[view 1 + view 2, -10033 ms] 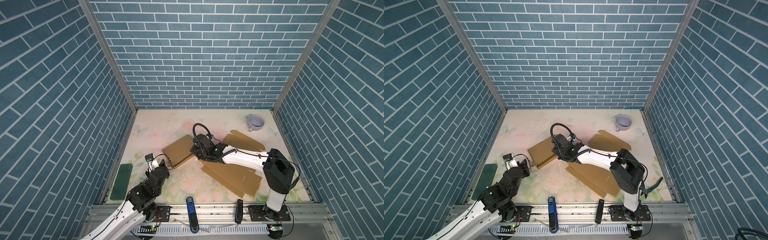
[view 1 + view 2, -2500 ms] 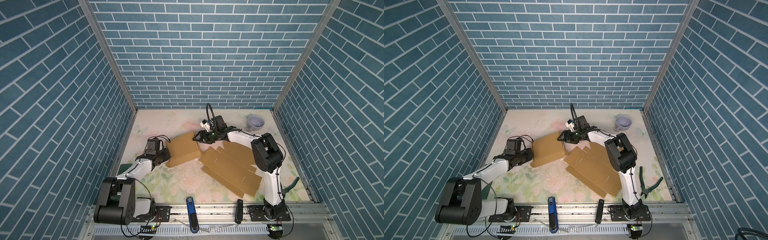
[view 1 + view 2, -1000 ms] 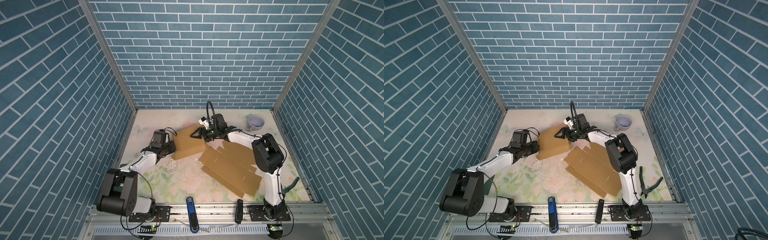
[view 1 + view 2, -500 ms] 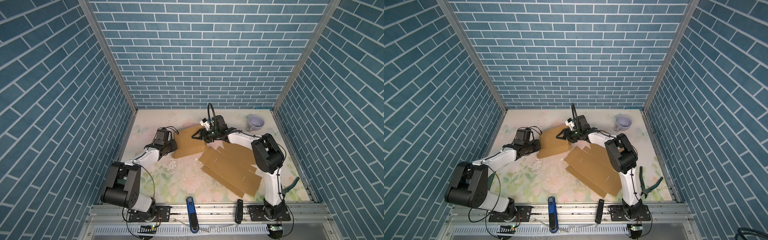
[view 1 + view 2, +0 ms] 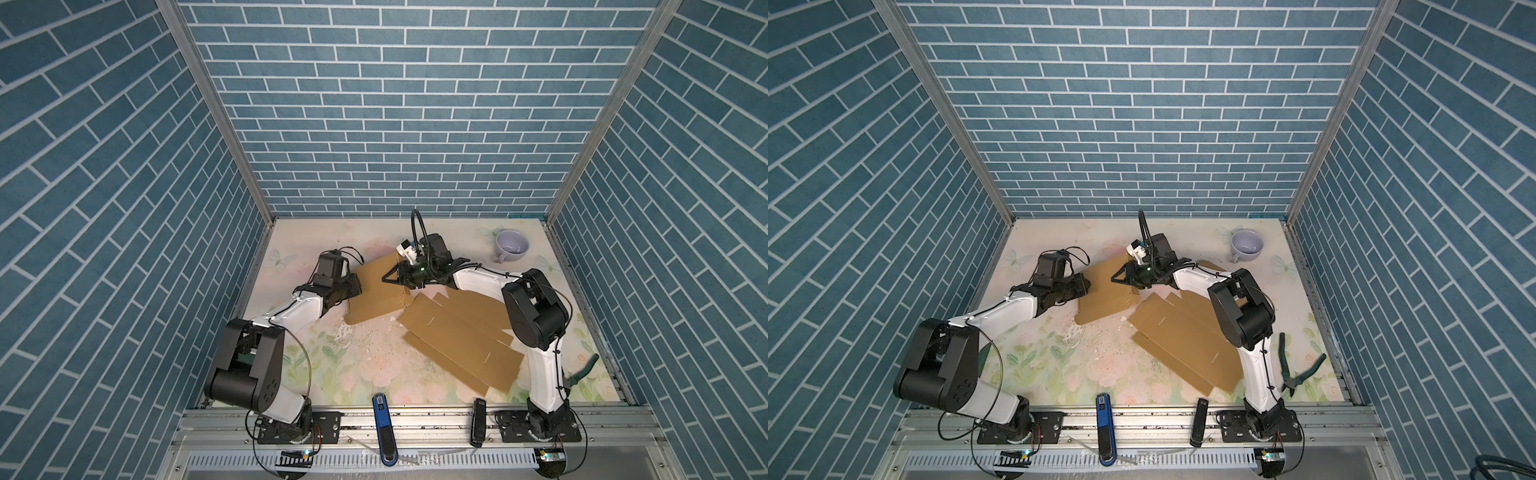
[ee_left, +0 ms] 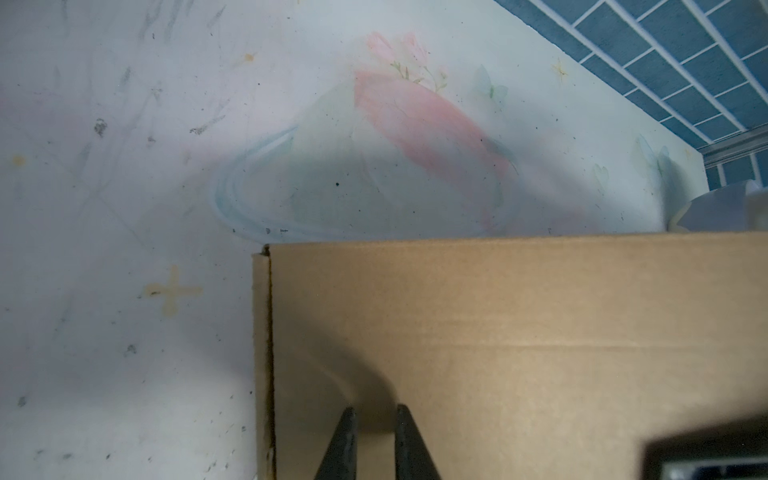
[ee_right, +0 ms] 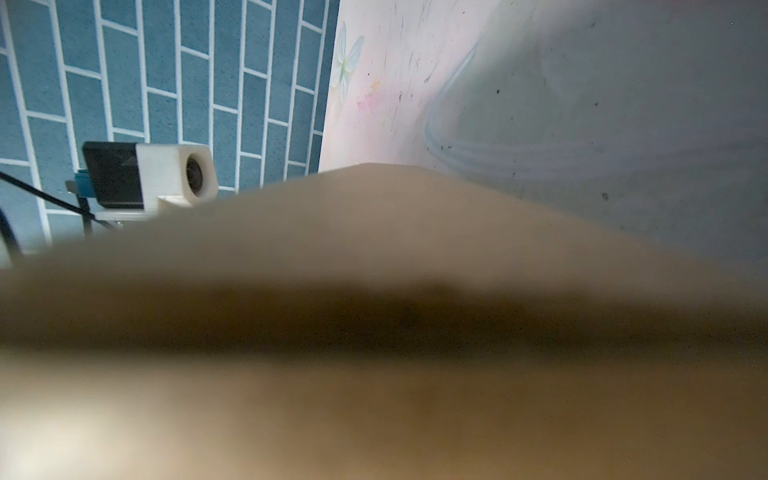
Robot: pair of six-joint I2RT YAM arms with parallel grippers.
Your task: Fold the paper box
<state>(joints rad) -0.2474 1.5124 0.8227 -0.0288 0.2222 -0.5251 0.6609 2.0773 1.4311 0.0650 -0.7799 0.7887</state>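
The left gripper [image 6: 375,411] stands narrowly parted with nothing between its fingers, tips over a panel of the paper box [image 5: 376,291]. The right gripper [image 5: 392,279] sits at the box's right edge; blurred cardboard fills its wrist view, so I cannot tell its state. The box touches the far corner of the flat cardboard stack [image 5: 457,338], on the left arm's side. This looks like raising a wall. Next, one gripper should brace while the other folds along the crease. The box is brown, creased and mostly flat, with a thin side flap turned up.
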